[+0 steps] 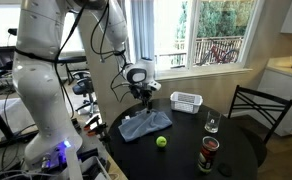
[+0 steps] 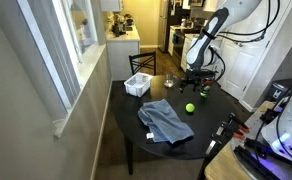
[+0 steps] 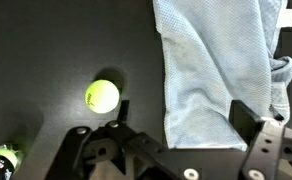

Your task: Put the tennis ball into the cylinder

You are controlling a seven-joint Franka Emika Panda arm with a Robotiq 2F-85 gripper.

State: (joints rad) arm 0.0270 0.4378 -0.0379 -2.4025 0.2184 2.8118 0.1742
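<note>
The yellow-green tennis ball (image 1: 161,142) lies on the black round table, just beside the blue cloth. It also shows in the other exterior view (image 2: 189,108) and in the wrist view (image 3: 102,96). The cylinder, a short dark can with red markings (image 1: 208,152), stands upright near the table edge; the wrist view shows only part of it, in a corner (image 3: 0,160). My gripper (image 1: 141,93) hangs above the table over the cloth's edge, open and empty (image 3: 184,118). The ball is to one side of its fingers, not between them.
A crumpled blue cloth (image 1: 146,126) (image 3: 216,70) lies mid-table. A white slotted basket (image 1: 186,101) (image 2: 138,85) stands by the window. A clear drinking glass (image 1: 212,124) stands close to the can. A black chair (image 1: 261,108) is at the table's side.
</note>
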